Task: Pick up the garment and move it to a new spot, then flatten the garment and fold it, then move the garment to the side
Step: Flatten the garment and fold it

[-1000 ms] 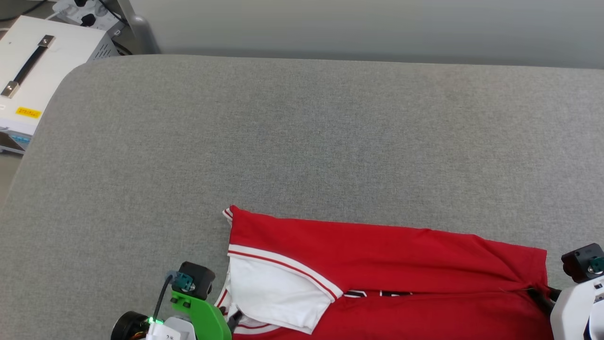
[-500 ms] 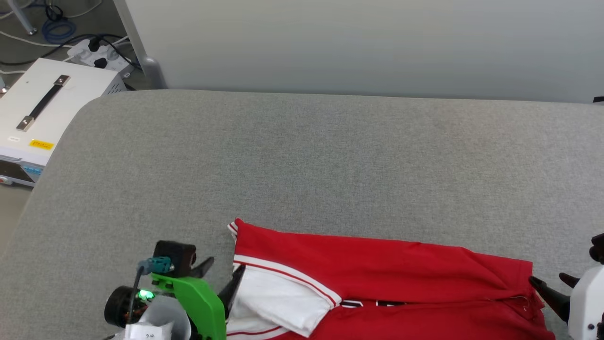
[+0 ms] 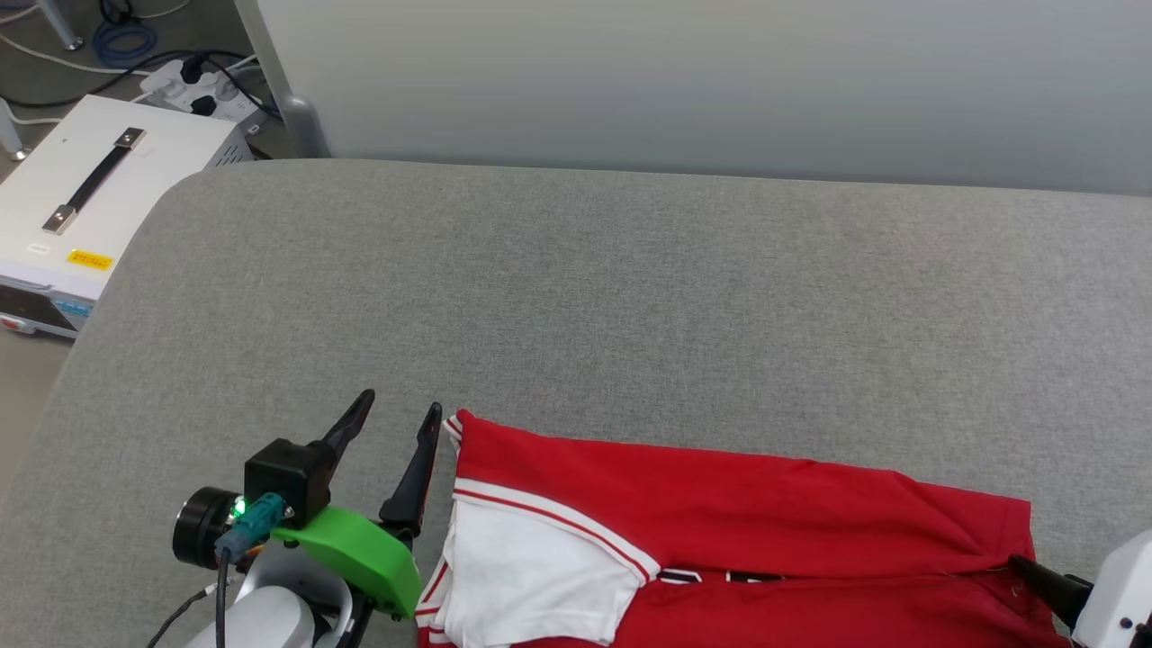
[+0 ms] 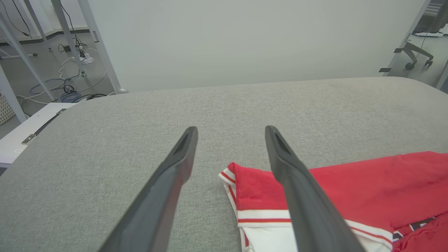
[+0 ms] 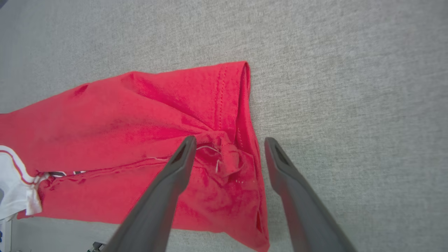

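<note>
The garment, a red jersey with a white sleeve and striped trim, lies folded lengthwise on the grey padded table, near the front edge. My left gripper stands open just left of its shoulder corner, touching nothing. In the left wrist view that corner of the garment shows beyond and between the left gripper's fingers. My right gripper is open above the bunched hem end of the garment, with no cloth in its grip. One of its dark fingers shows at the garment's right end.
A white box with a black handle sits beyond the table's left edge, with a power strip and cables behind it. A pale wall panel runs along the far edge. Bare grey surface stretches behind the garment.
Both grippers have opened and let go of the garment's ends. The left gripper has risen and now points forward beside the shoulder corner. The camera has tilted and shifted.
</note>
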You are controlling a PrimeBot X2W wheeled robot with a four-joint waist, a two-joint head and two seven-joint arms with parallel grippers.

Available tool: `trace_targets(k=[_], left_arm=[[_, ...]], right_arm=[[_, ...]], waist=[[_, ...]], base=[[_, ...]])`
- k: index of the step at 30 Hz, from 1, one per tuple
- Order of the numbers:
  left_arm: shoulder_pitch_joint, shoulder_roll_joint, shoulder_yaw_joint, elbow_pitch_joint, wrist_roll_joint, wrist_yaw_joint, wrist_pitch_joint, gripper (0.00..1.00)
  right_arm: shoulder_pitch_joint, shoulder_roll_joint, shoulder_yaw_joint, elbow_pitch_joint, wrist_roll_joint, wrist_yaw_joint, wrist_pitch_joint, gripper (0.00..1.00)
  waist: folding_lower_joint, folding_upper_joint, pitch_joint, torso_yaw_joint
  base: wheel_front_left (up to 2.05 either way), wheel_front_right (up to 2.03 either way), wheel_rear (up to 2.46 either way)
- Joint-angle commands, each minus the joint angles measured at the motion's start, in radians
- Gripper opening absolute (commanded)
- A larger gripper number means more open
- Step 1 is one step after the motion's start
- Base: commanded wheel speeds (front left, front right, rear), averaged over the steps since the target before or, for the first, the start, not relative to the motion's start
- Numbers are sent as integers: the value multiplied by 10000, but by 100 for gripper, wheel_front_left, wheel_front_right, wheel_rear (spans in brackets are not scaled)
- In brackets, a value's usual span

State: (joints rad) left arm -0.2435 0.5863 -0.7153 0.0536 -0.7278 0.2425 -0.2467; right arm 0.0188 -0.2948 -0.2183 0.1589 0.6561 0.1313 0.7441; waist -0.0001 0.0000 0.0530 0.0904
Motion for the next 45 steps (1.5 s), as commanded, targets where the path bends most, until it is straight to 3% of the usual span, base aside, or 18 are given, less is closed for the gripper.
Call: trace_targets(k=[1,11,25,26,28,36,45], left_arm=[[-6,-103,148,63,134,-21,-86,100],[423,-611,1287,427,820,-598,-148,100],[658,-1138,2114,934,1436,-1319,-150,100],[667,-1159,2132,962,1454,-1344,-150,100],[697,-1205,2176,1024,1490,-1398,-150,100],[822,-1359,2330,1162,1594,-1517,-150,100],[934,-1566,2494,1265,1638,-1654,-150,100]], right_arm=[[75,119,-173,51,-156,-6,62,100],[-43,844,-710,687,-777,-6,277,100],[-288,1051,826,1443,22,-6,-149,100],[-294,1023,873,1495,39,-6,-183,96],[-308,913,952,1625,27,-6,-307,1],[-347,459,839,1926,-15,-6,-959,0],[-444,-505,63,2215,-549,-6,-2296,0]], waist=[[1,0,58,61],[1,0,405,321],[1,0,563,226],[1,0,543,217],[1,0,501,197],[1,0,328,139],[1,0,231,90]], base=[[0,0,0],[0,0,0],[0,0,0],[0,0,0],[0,0,0],[0,0,0],[0,0,0]])
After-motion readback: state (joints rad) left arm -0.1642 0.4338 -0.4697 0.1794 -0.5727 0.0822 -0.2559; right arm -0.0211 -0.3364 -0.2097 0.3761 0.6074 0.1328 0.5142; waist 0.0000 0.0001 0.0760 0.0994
